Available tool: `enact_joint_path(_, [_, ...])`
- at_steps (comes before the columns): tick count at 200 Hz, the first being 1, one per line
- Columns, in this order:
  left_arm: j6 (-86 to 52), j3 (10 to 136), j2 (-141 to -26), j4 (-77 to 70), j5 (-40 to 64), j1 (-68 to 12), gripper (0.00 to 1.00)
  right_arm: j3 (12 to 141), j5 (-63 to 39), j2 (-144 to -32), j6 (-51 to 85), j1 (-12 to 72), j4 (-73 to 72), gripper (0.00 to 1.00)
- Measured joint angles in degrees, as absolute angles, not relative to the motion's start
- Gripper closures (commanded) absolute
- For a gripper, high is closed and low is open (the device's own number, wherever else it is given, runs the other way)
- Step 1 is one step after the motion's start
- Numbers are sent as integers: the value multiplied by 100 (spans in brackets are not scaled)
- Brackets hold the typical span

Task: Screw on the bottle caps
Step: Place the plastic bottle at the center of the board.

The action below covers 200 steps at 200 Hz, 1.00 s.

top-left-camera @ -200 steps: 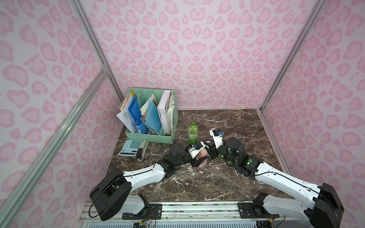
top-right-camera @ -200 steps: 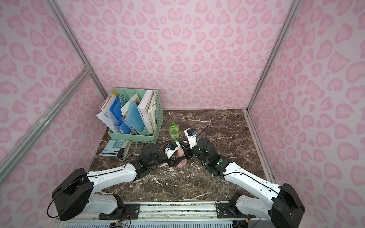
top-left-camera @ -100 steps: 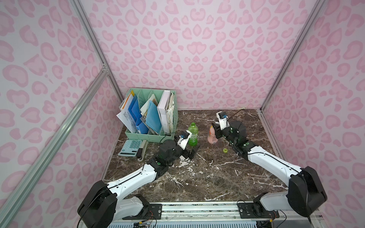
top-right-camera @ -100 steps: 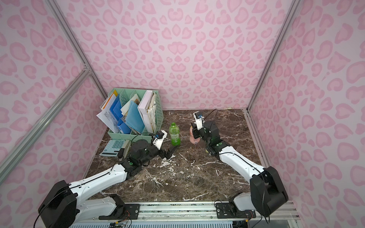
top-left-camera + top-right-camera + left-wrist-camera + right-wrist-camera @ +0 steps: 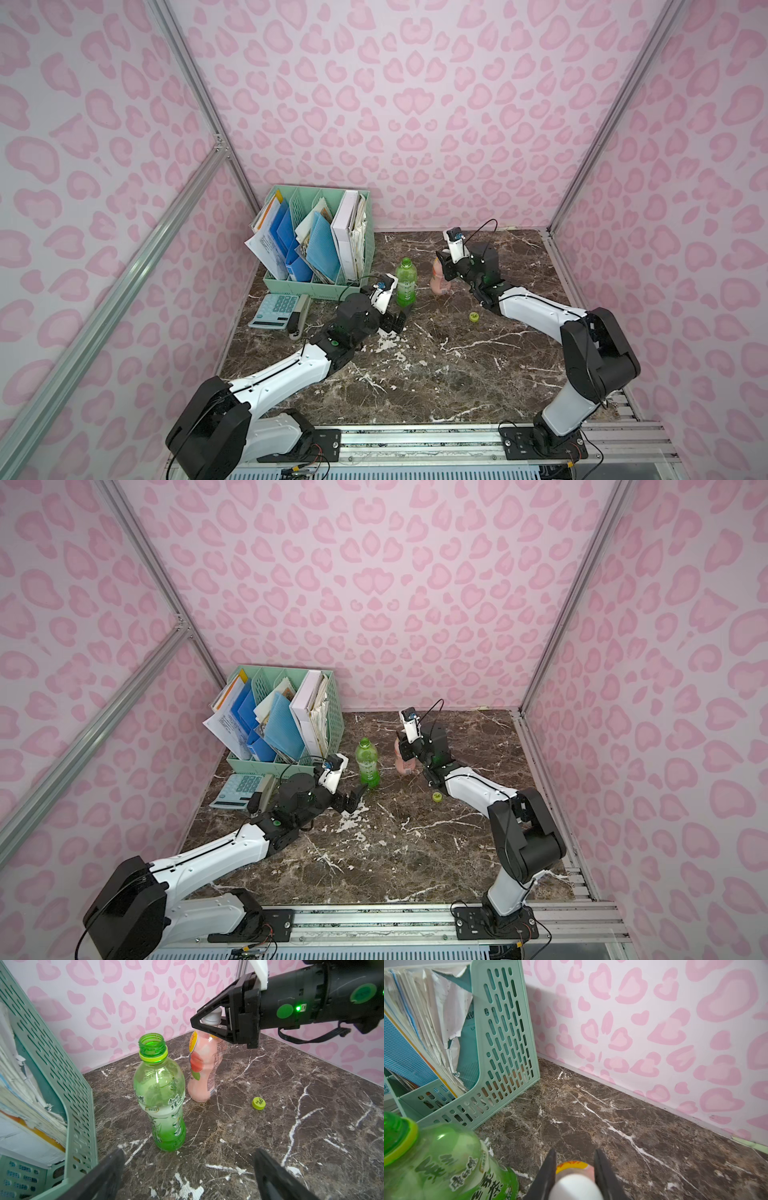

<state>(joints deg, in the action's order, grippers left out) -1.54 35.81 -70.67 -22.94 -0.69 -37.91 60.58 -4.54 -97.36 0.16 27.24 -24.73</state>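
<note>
table (image 5: 457, 365): dark marble top with white veins; we list everything below as on it or over it
file rack (image 5: 307, 286): mint green, packed with folders and papers, at the back on the left arm's side
left gripper (image 5: 395, 322): fingers spread wide with nothing between them, high over the table near the upper part of the green bottle
right gripper (image 5: 575, 1157): fingers narrowed onto the white cap from both sides
calculator (image 5: 276, 309): pale blue, flat in front of the file rack
green bottle (image 5: 160, 1095): upright, threaded neck open, beside the file rack
pink bottle (image 5: 202, 1076): stands just beside the green bottle, apart from it
white cap (image 5: 212, 1018): on the pink bottle's neck; we cannot tell how far it is screwed down
yellow-green cap (image 5: 258, 1103): lies top up on the table, clear of both bottles, near the right arm
</note>
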Motion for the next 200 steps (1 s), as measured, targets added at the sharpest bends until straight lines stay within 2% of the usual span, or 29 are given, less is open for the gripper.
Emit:
enact_joint_path(22, [-154, 3581, -7098, -2296, -67, -3789, 1, 6045, -497, -9780, 16, 2724, -2576, 77])
enact_joint_path(83, [-152, 3581, -7100, -2303, -69, -3789, 1, 5961, -537, -9727, 34, 2720, -2626, 48])
enact_joint_path(155, [-154, 3607, -7212, -2303, 14, -3789, 1, 6045, -526, -9695, 16, 2722, -2475, 41])
enact_joint_path(200, [-152, 3594, -7201, -2311, 10, -3789, 1, 5979, -307, -9443, 95, 2705, -2416, 25])
